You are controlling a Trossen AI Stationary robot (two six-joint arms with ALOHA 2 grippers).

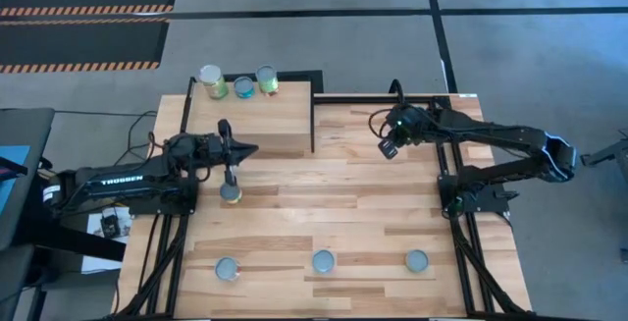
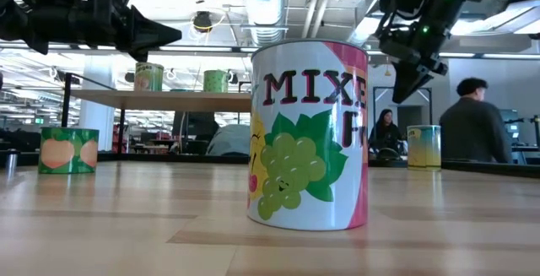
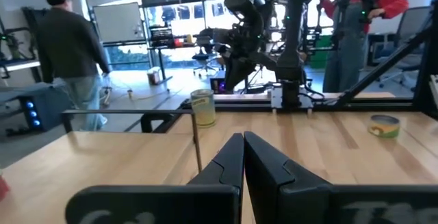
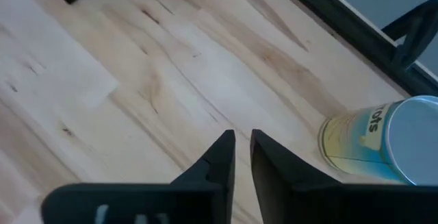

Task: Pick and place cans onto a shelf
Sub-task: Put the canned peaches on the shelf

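The pale plywood shelf [image 1: 255, 125] stands at the table's far left with three cans [image 1: 242, 87] upright on its top; it also shows in the low view [image 2: 160, 99]. My left gripper [image 1: 253, 149] is shut and empty, level, just off the shelf's near edge, pointing toward the table's right. One can [image 1: 231, 192] stands on the table below the left arm. Three cans [image 1: 323, 260] stand in a row near the front edge. My right gripper [image 1: 388, 150] is slightly open and empty above the far right of the table, beside a yellow-blue can [image 4: 383, 142].
The dark metal rail along the shelf's side faces the open middle of the table. A large fruit-label can [image 2: 308, 137] fills the low view's centre; a green can [image 2: 67, 149] stands to its left. People [image 3: 68, 46] stand in the room beyond the table.
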